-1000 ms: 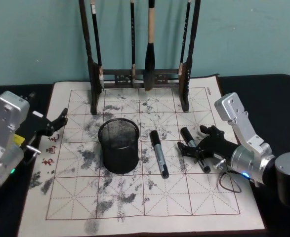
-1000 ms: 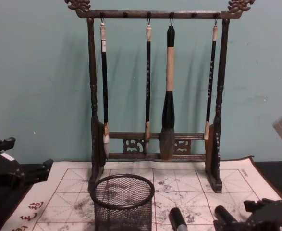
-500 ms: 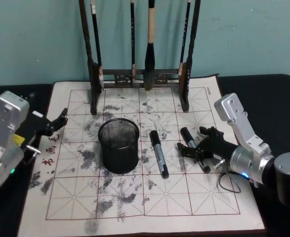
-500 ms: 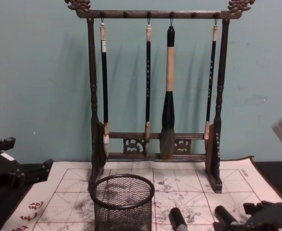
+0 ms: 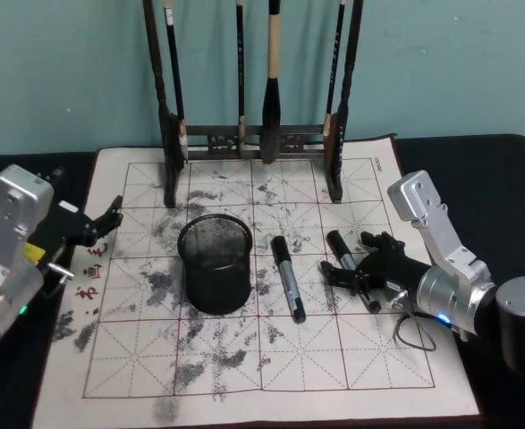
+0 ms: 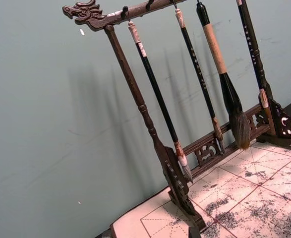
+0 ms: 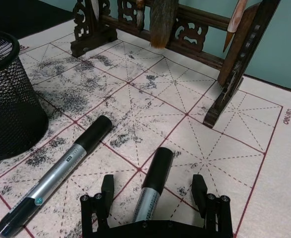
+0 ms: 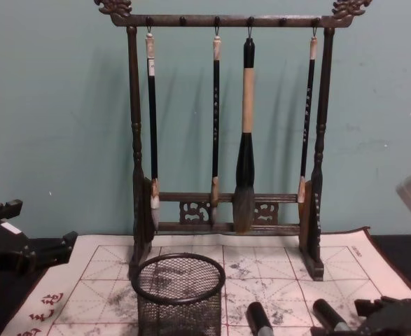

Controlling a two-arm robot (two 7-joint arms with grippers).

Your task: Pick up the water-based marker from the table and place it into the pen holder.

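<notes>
Head: right gripper (image 5: pixel 351 271) spread, straddling marker (image 5: pixel 338 243) on mat (image 5: pixel 369 350), right of pen holder (image 5: pixel 215 264); left gripper (image 5: pixel 97 225) parked at mat's left edge.
Right wrist: second marker (image 7: pixel 61 173) lies near one finger and may get nudged.
Chest: pen holder mouth is small; a tilted marker could clip the rim.

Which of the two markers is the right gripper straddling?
The right-hand marker, farther from the pen holder: it lies between the fingers of the open right gripper. The other marker lies free beside the holder.
</notes>
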